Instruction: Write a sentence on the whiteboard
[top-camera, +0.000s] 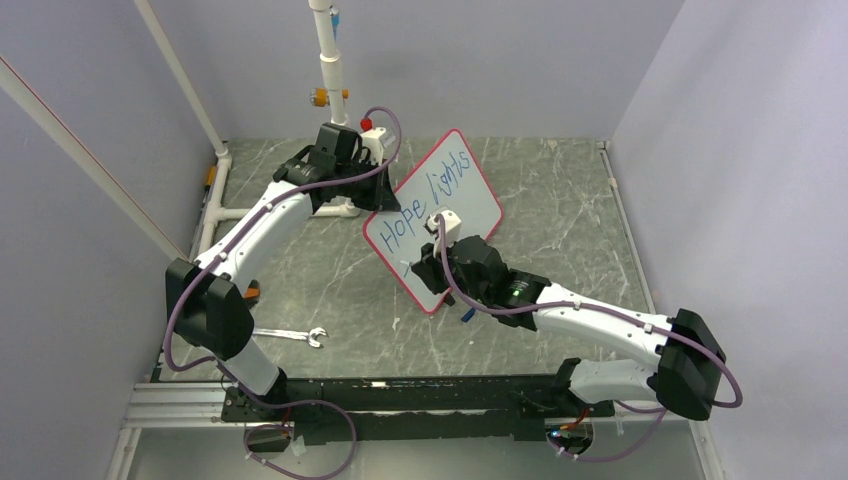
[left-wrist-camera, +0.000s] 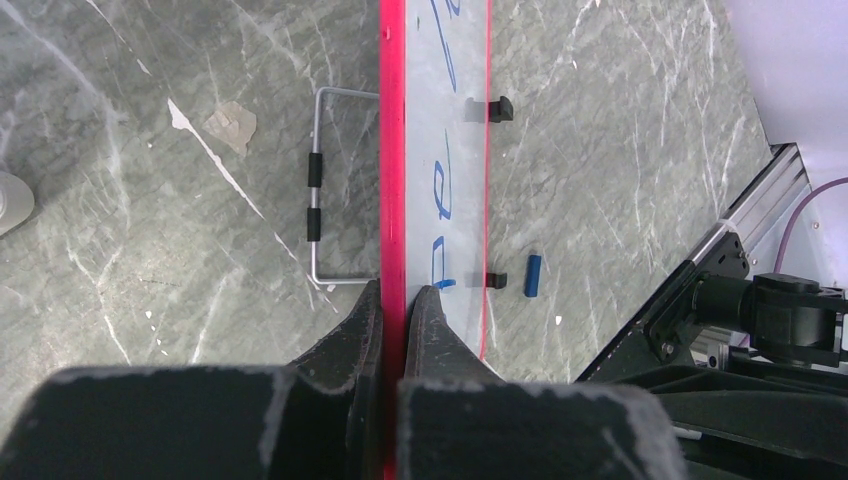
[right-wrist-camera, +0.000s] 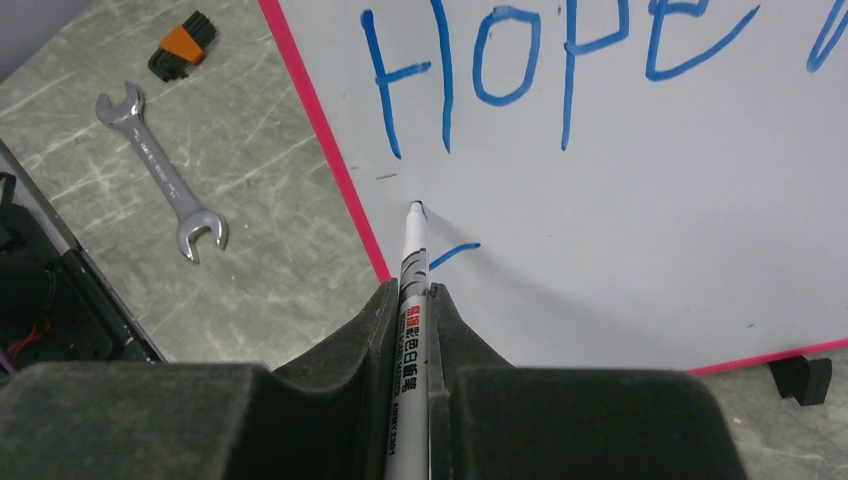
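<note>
The whiteboard (top-camera: 472, 212) stands tilted on the table, red-bordered, with the sentence (top-camera: 424, 199) in blue reading "Hope lights". My left gripper (left-wrist-camera: 397, 290) is shut on the whiteboard's red edge (left-wrist-camera: 393, 150), one finger on each face. My right gripper (right-wrist-camera: 410, 288) is shut on a white marker (right-wrist-camera: 412, 262), and in the top view the right gripper (top-camera: 432, 262) sits low in front of the board. The marker's tip is at the white surface (right-wrist-camera: 640, 230), below the "H" of "Hope" (right-wrist-camera: 505, 70). A short blue stroke (right-wrist-camera: 455, 254) lies just right of the marker.
A wrench (top-camera: 290, 335) and an orange-and-black hex key set (right-wrist-camera: 183, 45) lie on the table left of the board. The blue marker cap (left-wrist-camera: 533, 275) rests by the board's black feet (left-wrist-camera: 492, 281). A wire stand (left-wrist-camera: 318, 190) sits behind the board. A white pipe post (top-camera: 330, 60) rises at the back.
</note>
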